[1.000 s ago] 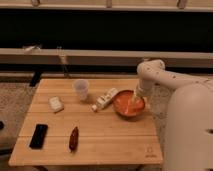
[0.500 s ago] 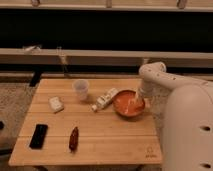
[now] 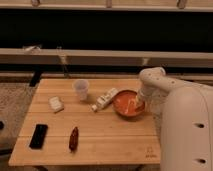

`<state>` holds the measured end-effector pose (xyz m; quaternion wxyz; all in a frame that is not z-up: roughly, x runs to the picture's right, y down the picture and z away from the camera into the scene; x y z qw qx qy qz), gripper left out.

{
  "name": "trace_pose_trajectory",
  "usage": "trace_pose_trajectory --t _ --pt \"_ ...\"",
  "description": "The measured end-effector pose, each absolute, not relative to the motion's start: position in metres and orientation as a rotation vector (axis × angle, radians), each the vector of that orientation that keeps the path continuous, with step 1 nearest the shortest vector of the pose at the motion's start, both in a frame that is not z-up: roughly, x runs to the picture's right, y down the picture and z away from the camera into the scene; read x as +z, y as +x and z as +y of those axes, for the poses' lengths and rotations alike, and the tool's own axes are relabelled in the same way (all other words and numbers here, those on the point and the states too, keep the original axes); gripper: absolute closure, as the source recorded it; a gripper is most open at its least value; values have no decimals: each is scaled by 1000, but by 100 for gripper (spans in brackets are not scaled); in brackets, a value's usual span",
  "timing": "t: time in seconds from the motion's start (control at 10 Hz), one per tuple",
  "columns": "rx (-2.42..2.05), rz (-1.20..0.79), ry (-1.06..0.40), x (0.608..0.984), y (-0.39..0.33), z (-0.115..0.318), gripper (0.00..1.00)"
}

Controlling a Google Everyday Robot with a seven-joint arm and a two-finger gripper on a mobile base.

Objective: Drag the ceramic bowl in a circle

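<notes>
The ceramic bowl [image 3: 126, 105], round, shallow and glossy orange-red, sits on the right part of the wooden table [image 3: 100, 145]. My gripper [image 3: 136, 103] reaches down from the white arm [image 3: 152, 80] into the bowl's right side, at or just inside its rim. Whether it touches the rim I cannot tell.
A translucent plastic cup [image 3: 81, 89] stands left of the bowl. A white bottle [image 3: 105, 99] lies between them, close to the bowl's left edge. Further left are a small white packet [image 3: 56, 104], a black phone [image 3: 38, 136] and a dark red object [image 3: 74, 138]. My white body [image 3: 187, 130] fills the right.
The arm has dipped and the gripper has come down into the bowl's right side. The bowl and the other objects have stayed in place.
</notes>
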<state>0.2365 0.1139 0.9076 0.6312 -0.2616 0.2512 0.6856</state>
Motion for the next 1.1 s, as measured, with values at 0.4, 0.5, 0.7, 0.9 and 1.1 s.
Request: trace_pose_trajectory --t 0.4,0.5,0.7,0.9,1.1 --pt "1571 564 -605 892 233 107 97" --pt "1560 566 -611 883 231 109 100" --pt "1537 587 -620 868 228 119 100" --pt "1510 621 -622 853 236 132 100" --pt "1473 650 -644 833 235 152 100"
